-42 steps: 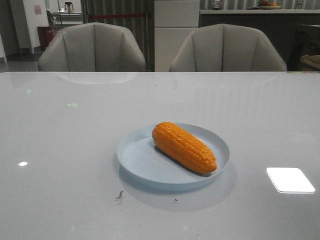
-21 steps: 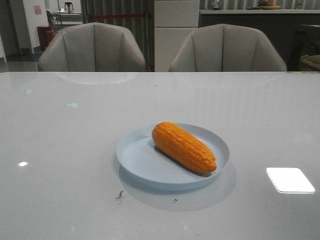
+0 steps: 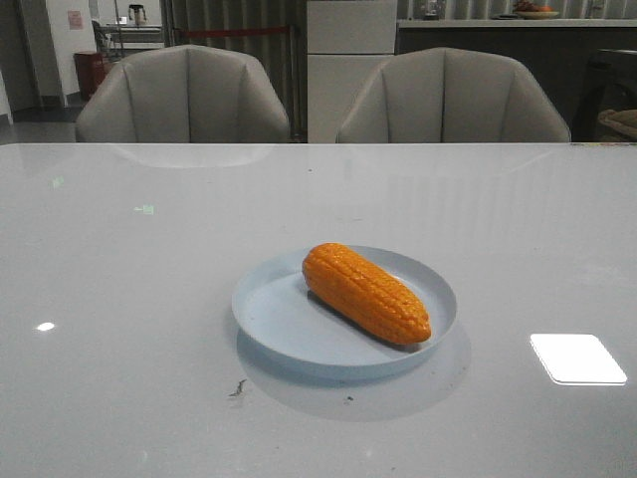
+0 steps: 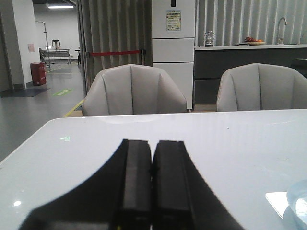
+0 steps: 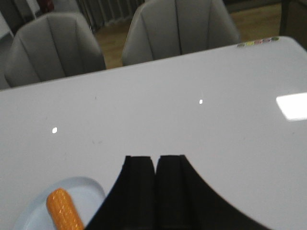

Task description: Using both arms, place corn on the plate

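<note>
Front view shows neither arm; nearest the camera lies bare glossy white table (image 3: 119, 398) with a small dark smudge (image 3: 238, 387), then the pale blue plate (image 3: 274, 324) near the table's middle. The corn (image 3: 366, 293) lies inside the plate, slanting from its blunt far-left end to its tapered near-right end, which rests against the rim. Beyond the table's far edge stand two grey armchairs (image 3: 183, 95).

From the left wrist camera, the left gripper (image 4: 152, 153) has its two black fingers pressed together, holding nothing; only a sliver of the plate's rim (image 4: 298, 207) shows, cut by the frame edge.

From the right wrist camera, the right gripper (image 5: 154, 160) is likewise closed and empty. The plate (image 5: 91, 191) and the corn (image 5: 64, 208) are partly cut off and partly hidden behind the fingers.
</note>
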